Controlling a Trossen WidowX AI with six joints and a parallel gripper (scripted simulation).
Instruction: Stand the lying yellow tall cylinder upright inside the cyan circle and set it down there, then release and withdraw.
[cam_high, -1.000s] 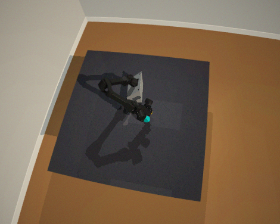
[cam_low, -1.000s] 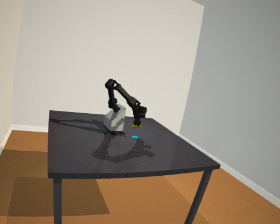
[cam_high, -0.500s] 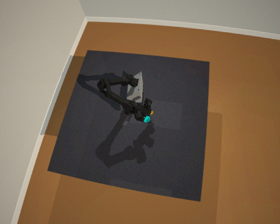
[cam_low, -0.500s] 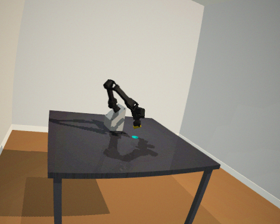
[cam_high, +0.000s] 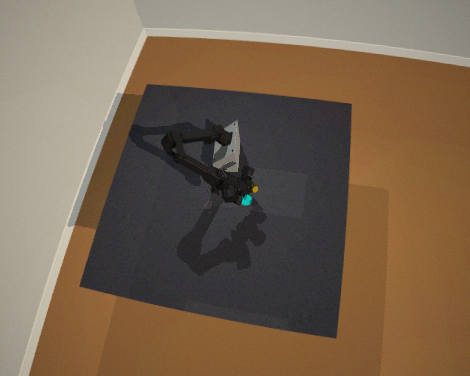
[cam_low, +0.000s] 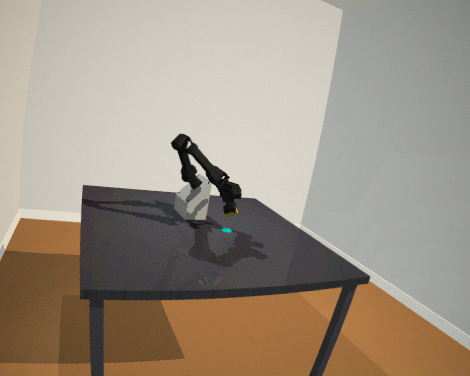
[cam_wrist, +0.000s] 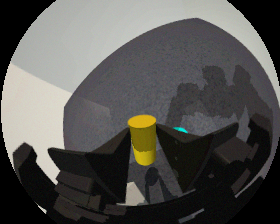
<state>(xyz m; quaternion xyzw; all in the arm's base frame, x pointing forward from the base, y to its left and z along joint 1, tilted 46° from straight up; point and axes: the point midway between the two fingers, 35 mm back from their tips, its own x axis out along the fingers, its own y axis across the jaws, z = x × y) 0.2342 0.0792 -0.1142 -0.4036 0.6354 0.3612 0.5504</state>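
Observation:
The yellow tall cylinder (cam_high: 255, 189) (cam_low: 231, 212) (cam_wrist: 144, 142) is held in the air. In the exterior view it looks closer to lying than upright. My gripper (cam_low: 230, 209) (cam_wrist: 143, 128) is shut on it, with one finger on each side in the wrist view. The cyan circle (cam_high: 246, 200) (cam_low: 226, 230) (cam_wrist: 180, 130) lies flat on the table. In the exterior view the cylinder hangs above the circle and slightly to its right. In the wrist view the right finger partly hides the circle. The fingertips are hard to make out in the top view.
The arm's pale grey base block (cam_high: 231, 152) (cam_low: 197, 201) stands on the dark table (cam_high: 300, 280) (cam_low: 130, 265), behind the circle in the exterior view. The arm's shadow falls across the table beside the circle.

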